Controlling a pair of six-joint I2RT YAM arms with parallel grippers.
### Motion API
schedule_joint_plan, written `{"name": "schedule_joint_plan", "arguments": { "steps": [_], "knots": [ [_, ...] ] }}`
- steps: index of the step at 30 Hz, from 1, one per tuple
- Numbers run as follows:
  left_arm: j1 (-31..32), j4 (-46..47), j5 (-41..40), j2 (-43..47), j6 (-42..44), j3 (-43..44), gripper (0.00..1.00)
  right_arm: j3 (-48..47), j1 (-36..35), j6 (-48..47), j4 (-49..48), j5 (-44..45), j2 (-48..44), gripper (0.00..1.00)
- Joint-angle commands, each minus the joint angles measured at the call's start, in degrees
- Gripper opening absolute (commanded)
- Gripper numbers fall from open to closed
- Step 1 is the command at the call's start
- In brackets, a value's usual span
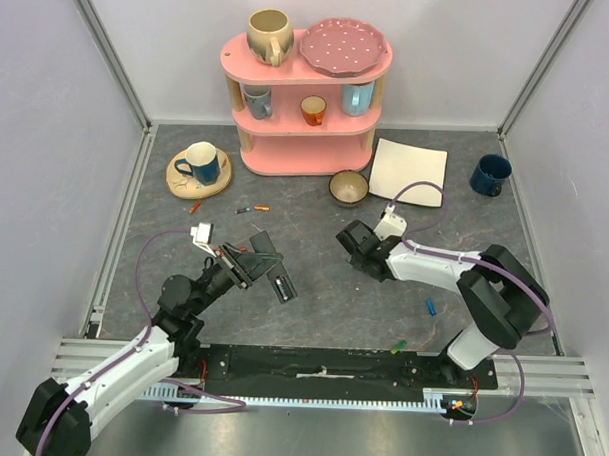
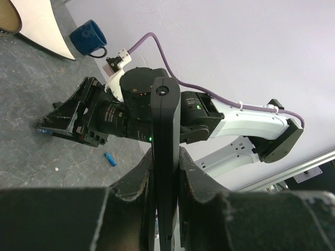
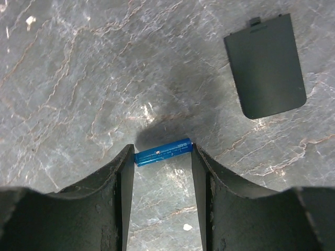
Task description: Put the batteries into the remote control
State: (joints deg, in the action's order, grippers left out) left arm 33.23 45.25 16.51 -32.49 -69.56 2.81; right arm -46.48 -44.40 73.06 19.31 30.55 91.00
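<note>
My left gripper (image 1: pixel 251 261) (image 2: pixel 166 172) is shut on the black remote control (image 1: pixel 279 279) (image 2: pixel 166 120) and holds it edge-on above the table. My right gripper (image 1: pixel 346 237) (image 3: pixel 162 159) is shut on a blue battery (image 3: pixel 162 151), gripped end to end between its fingertips, just above the grey table with its shadow below. This battery also shows in the left wrist view (image 2: pixel 43 130). The black battery cover (image 3: pixel 266 65) lies flat on the table. Another blue battery (image 1: pixel 432 307) (image 2: pixel 110 159) lies loose on the table, as do a green battery (image 1: pixel 398 345) and an orange one (image 1: pixel 258 208).
A pink shelf (image 1: pixel 307 98) with cups and a plate stands at the back. A blue mug on a coaster (image 1: pixel 200 164) is back left, with a bowl (image 1: pixel 348 188), a white napkin (image 1: pixel 410 172) and a blue mug (image 1: pixel 490 174) (image 2: pixel 89 37) to the right.
</note>
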Motion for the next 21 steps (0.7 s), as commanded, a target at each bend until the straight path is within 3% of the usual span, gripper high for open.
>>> {"name": "schedule_joint_plan", "arguments": {
  "steps": [1,5,13,21],
  "knots": [
    [0.0,0.7,-1.1,0.5,0.7,-6.9,0.02,-6.3,-0.2,9.6,10.6,6.7,3.6,0.21],
    [0.0,0.6,-1.3,0.8,0.7,-7.0,0.02,-12.6,-0.7,12.0,19.8,8.6,8.3,0.22],
    [0.0,0.2,-1.6,0.9,0.5,-7.2,0.02,-12.8,-0.8,11.1,20.5,7.1,10.6,0.42],
    [0.0,0.1,-1.6,0.8,0.5,-7.4,0.02,-13.0,-0.8,9.9,20.0,5.8,11.5,0.48]
  ]
}}
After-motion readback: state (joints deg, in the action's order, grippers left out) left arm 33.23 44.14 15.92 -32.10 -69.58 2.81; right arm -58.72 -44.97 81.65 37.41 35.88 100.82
